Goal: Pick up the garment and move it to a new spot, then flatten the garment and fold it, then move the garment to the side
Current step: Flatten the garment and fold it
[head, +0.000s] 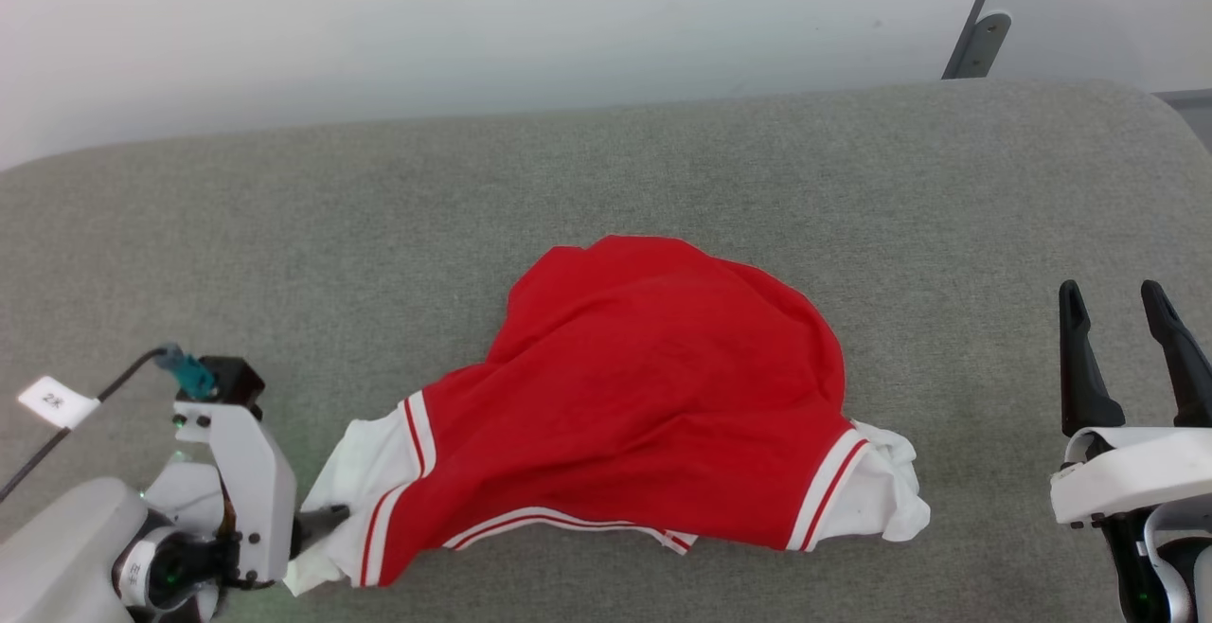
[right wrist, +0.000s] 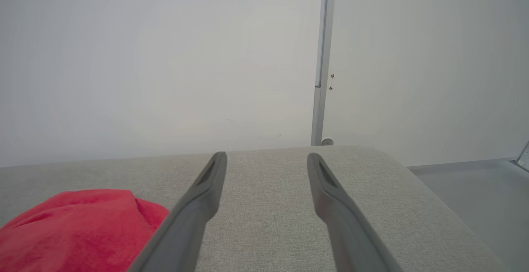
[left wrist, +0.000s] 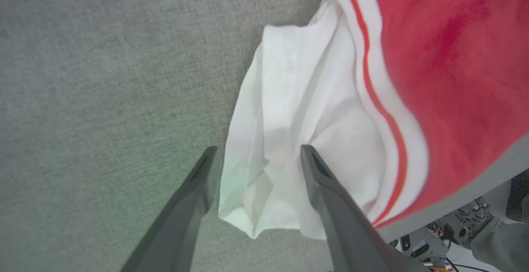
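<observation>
At counter centre: red T-shirt (head: pixel 653 386) lies in a loose, rumpled heap on the grey fabric-covered counter (head: pixel 606 178); the red body is bunched and raised, not flat.
Left-hand sleeve (head: pixel 365 471): white, creased, spread on the counter toward the near edge; red-and-white striped trim (head: pixel 417 434) marks its seam.
Right-hand sleeve (head: pixel 890 490): white, crumpled, at the opposite end of the T-shirt, with the same trim on its seam.
Near edge of T-shirt: a striped band runs along the hem line between the two sleeves.
Left tool (head: pixel 322 517): fingers spread wide, holding nothing. In the left wrist view the left tool (left wrist: pixel 256 152) straddles the outer edge of the white sleeve (left wrist: pixel 297 110): one finger over bare grey fabric just beside the cloth, the other over the sleeve. Contact with the cloth cannot be determined.
Right tool (head: pixel 1113 293): fingers spread wide, empty, over bare counter, well apart from the T-shirt. In the right wrist view the right tool (right wrist: pixel 268 156) points toward the wall (right wrist: pixel 165 57).
Left arm: dark cable (head: pixel 123 382) carrying a white tag (head: pixel 55 402).
Background: pale wall with a metal post (right wrist: pixel 321 57) behind the far counter edge.
</observation>
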Tool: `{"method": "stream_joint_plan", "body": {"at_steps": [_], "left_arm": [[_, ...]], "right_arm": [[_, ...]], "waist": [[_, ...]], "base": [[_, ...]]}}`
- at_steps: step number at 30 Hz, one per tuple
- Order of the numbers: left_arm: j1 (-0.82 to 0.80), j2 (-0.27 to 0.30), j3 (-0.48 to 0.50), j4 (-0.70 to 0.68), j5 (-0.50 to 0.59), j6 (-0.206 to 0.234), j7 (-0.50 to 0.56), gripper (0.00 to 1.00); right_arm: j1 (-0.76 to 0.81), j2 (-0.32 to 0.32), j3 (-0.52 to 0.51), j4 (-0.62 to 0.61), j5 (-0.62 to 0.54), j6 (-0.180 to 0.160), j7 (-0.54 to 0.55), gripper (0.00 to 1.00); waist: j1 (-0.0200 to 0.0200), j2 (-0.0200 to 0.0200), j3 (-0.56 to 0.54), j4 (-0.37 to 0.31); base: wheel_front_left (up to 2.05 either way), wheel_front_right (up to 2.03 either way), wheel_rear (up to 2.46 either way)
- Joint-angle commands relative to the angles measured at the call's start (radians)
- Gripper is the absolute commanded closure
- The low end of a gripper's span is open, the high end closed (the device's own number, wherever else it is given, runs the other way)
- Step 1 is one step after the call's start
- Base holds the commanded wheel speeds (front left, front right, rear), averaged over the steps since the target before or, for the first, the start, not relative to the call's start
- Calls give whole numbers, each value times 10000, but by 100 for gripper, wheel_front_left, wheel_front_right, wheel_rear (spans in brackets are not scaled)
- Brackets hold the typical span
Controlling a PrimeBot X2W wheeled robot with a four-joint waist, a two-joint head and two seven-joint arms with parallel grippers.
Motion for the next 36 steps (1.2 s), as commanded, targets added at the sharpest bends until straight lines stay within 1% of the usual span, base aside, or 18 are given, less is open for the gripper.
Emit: {"method": "stream_joint_plan", "body": {"at_steps": [1,3,10,16,17,18,19,22,26,29,32,36], "left_arm": [[43,-8,-52,113,104,3,-31,0],[85,-112,-39,375,60,-14,-104,0],[213,-370,-137,1143,11,-288,-261,0],[288,-788,-149,1889,-271,-470,-221,0],[287,-875,-151,1970,-288,-528,-219,16],[294,-952,-177,2039,-344,-595,-177,61],[304,-1014,-183,2110,-397,-663,-140,100],[223,-1170,-114,2233,-449,-833,-343,100],[-38,-1162,33,2426,-329,-910,-723,100],[-196,-1141,138,2496,-276,-996,-975,100],[-306,-1120,180,2581,-240,-1035,-1108,100],[-384,-1122,185,2618,-203,-1081,-1165,100]], "right_arm": [[145,-36,-20,-55,84,-15,40,0],[161,-40,-58,-95,86,-15,52,0],[303,-3,-218,-258,106,-15,121,0],[481,68,-354,-450,8,-15,196,0],[539,79,-378,-472,-16,-15,214,0],[586,94,-395,-487,-7,-15,213,0],[626,113,-414,-504,-16,-15,228,0],[672,161,-415,-520,37,-15,391,0],[934,28,-61,-570,260,-15,946,0],[1179,-171,375,-503,691,-15,1807,0],[1496,-355,775,-346,1176,-13,2946,0],[1535,-538,1016,-45,1718,-15,4011,0]], "waist": [[0,0,17,-12],[0,0,43,-12],[0,0,172,6],[0,0,276,13],[0,0,285,18],[0,0,291,22],[0,0,294,24],[0,0,309,38],[0,0,355,77],[0,0,393,136],[0,0,433,190],[0,0,489,276]], "base": [[0,0,0],[0,0,0],[0,0,0],[0,0,0],[0,0,0],[0,0,0],[0,0,0],[0,0,0],[0,0,0],[0,0,0],[0,0,0],[0,0,0]]}}
